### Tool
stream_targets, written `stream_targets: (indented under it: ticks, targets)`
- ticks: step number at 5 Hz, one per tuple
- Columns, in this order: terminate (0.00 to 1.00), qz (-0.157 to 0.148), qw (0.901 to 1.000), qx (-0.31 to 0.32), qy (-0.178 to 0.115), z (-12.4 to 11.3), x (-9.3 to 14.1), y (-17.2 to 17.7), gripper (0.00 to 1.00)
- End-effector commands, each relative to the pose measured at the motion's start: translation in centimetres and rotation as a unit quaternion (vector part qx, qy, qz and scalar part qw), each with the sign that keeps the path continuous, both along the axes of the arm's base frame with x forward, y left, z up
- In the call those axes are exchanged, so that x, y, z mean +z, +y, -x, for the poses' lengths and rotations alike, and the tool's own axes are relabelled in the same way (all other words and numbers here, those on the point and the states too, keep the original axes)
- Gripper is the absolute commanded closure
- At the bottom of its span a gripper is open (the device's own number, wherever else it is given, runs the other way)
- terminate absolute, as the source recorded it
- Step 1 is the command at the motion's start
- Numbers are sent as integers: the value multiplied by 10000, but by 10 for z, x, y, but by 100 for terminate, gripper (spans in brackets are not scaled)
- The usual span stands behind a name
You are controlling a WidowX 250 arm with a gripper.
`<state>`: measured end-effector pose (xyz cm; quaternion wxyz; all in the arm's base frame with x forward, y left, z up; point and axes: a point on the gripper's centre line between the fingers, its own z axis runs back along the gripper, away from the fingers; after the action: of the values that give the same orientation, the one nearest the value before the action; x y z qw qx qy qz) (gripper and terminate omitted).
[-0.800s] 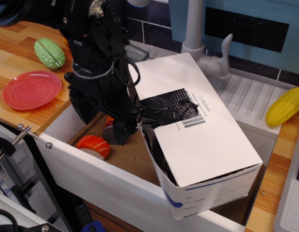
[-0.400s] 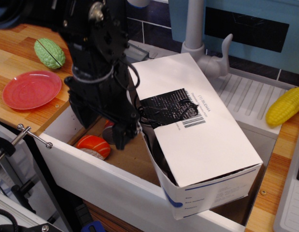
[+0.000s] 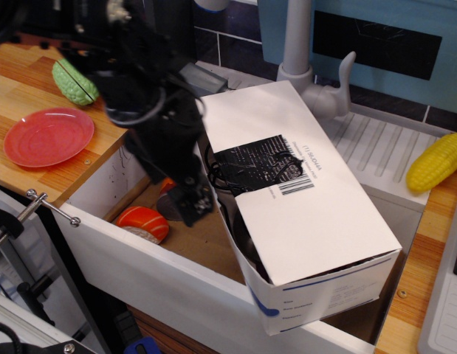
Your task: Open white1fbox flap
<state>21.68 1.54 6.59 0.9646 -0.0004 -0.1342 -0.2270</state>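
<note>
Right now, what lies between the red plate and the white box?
In the only view, the black robot arm with its pincer stands between the red plate and the white box, above the bin.

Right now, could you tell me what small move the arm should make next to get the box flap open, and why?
Probably lift along the left edge: the flap lies flat on the white box, with the gripper low beside it near the black tape patch.

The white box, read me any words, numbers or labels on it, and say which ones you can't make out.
flap: a barcode and a short printed line beside the black tape patch; too blurred to read.
white box: end panel has a blue curved mark and grey print; too small to read.
Nothing is legible.
</note>
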Motion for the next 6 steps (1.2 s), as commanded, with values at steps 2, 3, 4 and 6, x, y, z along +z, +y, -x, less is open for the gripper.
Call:
stream_targets:
  ticks: [2, 3, 4, 6]
  targets:
    - [0, 1, 9985, -398, -387, -25, 14, -13, 0]
    - [0, 141, 9981, -462, -388, -31, 12, -15, 0]
    - [0, 136, 9981, -478, -351, -35, 23, -21, 0]
    - [0, -172, 9984, -529, -122, -36, 54, -35, 0]
